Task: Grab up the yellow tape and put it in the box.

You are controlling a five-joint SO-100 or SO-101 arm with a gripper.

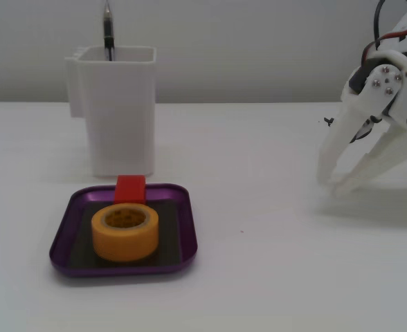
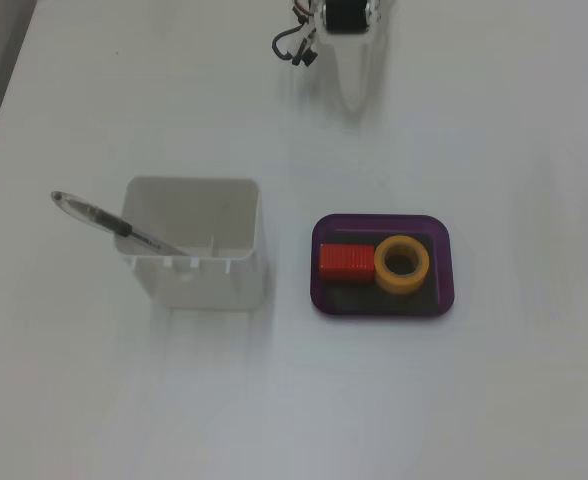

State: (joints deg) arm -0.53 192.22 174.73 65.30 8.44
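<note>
Beside yellow tape (image 2: 402, 265): red block (image 2: 346, 261), touching.

The tape (image 1: 124, 232) is a yellow-orange roll with a hollow centre. It lies flat, hole facing up, on the dark floor of the box (image 1: 68, 242). In a fixed view from above, the tape (image 2: 402, 264) occupies the right part of the box (image 2: 382, 306), midway between the far and near rims. The box is a shallow, rectangular, purple metallic tray with rounded corners and a raised rim. It rests flat on the white worktop (image 1: 293, 277). I hold neither item; both lie well apart from my end effector (image 1: 331, 185).
</note>
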